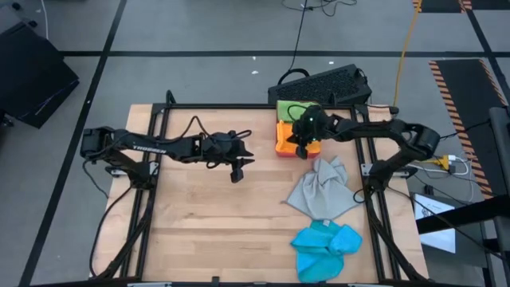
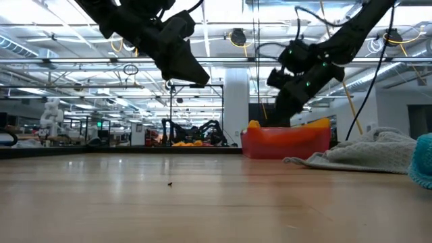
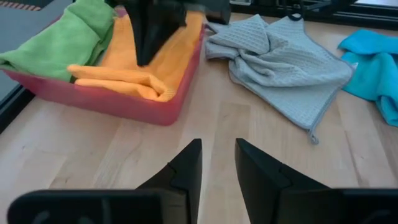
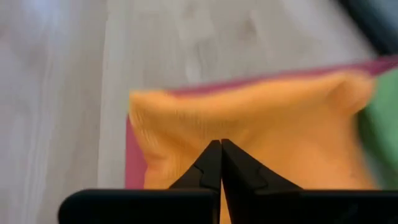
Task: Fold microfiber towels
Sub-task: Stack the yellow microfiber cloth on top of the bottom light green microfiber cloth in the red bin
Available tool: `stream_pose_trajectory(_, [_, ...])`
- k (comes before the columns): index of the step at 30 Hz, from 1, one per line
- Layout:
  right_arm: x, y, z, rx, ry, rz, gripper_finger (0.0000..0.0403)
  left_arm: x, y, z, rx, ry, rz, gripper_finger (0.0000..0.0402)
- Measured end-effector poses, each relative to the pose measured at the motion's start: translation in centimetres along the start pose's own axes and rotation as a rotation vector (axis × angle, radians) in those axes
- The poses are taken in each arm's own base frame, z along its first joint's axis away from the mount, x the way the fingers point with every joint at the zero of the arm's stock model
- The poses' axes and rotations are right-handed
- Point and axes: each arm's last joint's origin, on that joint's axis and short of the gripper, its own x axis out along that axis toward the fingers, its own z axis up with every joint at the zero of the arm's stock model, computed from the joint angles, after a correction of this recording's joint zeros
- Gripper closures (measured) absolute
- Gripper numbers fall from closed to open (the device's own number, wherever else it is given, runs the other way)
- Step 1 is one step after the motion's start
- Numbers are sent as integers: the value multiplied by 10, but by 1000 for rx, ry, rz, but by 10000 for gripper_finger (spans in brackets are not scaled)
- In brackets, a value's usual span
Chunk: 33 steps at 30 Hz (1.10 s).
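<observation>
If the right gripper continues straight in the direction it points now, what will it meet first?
Most likely the orange towel lying in the red tray. The right gripper, jaws shut, points straight at it; whether it already touches the cloth is unclear.

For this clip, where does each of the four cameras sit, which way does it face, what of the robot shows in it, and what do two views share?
High view: overhead, straight down on the wooden table; both arms show, left gripper over bare wood, right gripper over the red tray.
Low view: tabletop height, facing the room; both arms enter from above.
Left wrist view: past its parted fingers toward the tray, grey towel and blue towel.
Right wrist view: shut fingertips at the orange towel.
Shared: both wrist views show the orange towel.
</observation>
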Motion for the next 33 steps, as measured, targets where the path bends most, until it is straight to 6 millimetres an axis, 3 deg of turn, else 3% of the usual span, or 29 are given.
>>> stream_pose_trajectory(3, [-5,-1,8,-17,-63,-30,402,0,0,2,7,-18,-1,304])
stream_pose_trajectory(7, [4,-5,10,-19,-111,-40,402,0,0,5,9,-45,-3,304])
stream_pose_trajectory(17, [43,-12,-18,31,-5,-13,403,0,-3,4,19,-44,-11,304])
stream_pose_trajectory(20, [46,-12,-20,32,0,-9,403,0,-4,4,18,-44,-12,304])
stream_pose_trajectory(23, [40,-7,-14,23,-17,-7,403,0,-4,4,19,-42,-13,304])
stream_pose_trajectory(29, [6,3,9,-36,-92,-16,403,0,-4,4,9,-42,-14,304])
stream_pose_trajectory(33, [-7,7,2,-60,-113,-29,403,0,-7,4,15,-41,-20,304])
